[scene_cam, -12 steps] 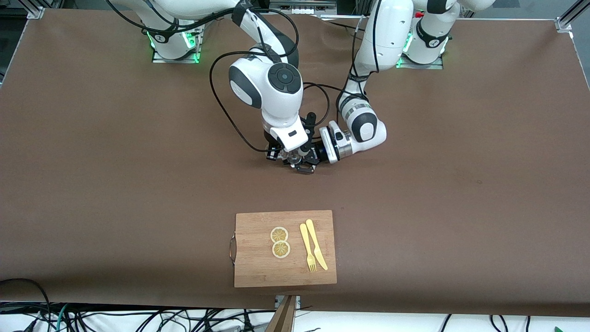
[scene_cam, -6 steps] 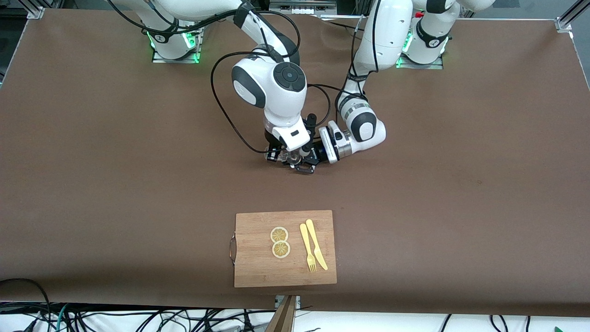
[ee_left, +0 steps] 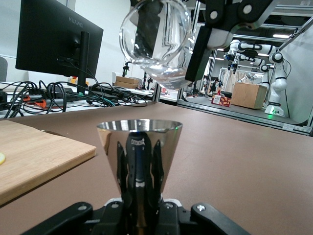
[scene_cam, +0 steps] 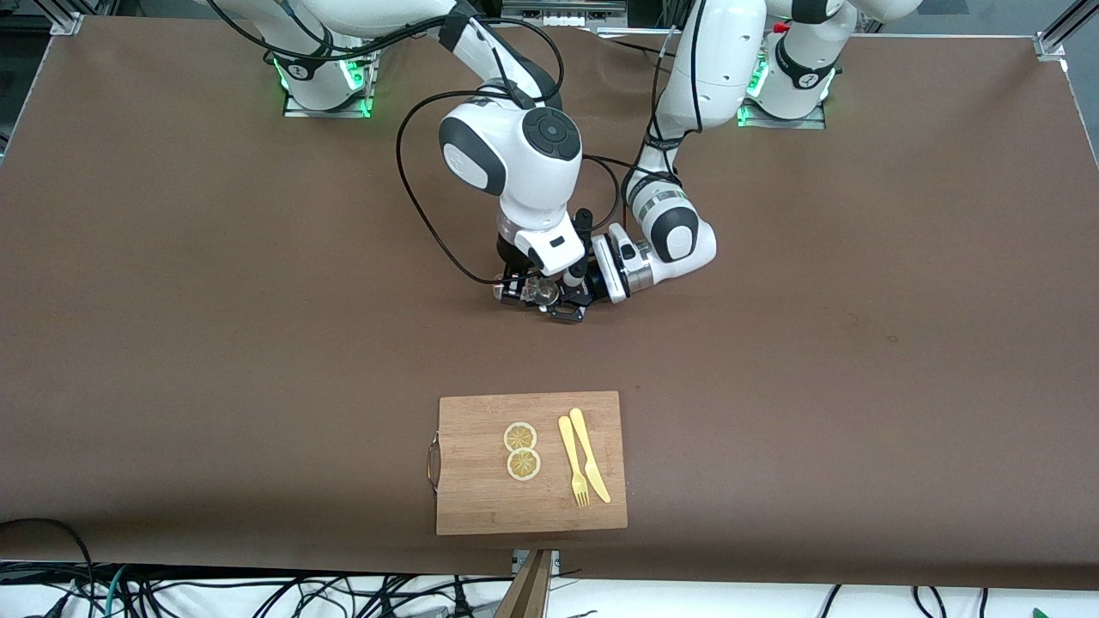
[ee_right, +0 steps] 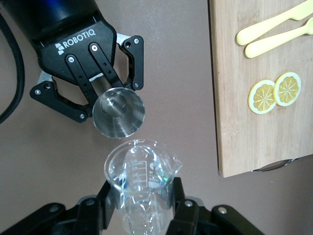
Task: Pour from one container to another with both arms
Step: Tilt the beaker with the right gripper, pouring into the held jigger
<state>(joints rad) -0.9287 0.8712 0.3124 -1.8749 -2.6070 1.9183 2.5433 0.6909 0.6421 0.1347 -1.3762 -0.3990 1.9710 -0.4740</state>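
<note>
Over mid-counter (scene_cam: pixel 258 343), the left end effector (scene_cam: pixel 568 307) clenches a steel jigger (ee_right: pixel 119 112) upright. The right end effector (scene_cam: pixel 515 290) grasps a tilted glass beaker (ee_right: pixel 142 169), spout just above the jigger's rim. The cutting board (scene_cam: pixel 481 481) lies at 6 o'clock, nearer the camera.

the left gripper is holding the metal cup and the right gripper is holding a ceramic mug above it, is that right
Not quite. The right gripper holds a clear glass beaker, not a ceramic mug; the right wrist view shows it. The left gripper does hold the metal cup, and the beaker is above it.
</note>
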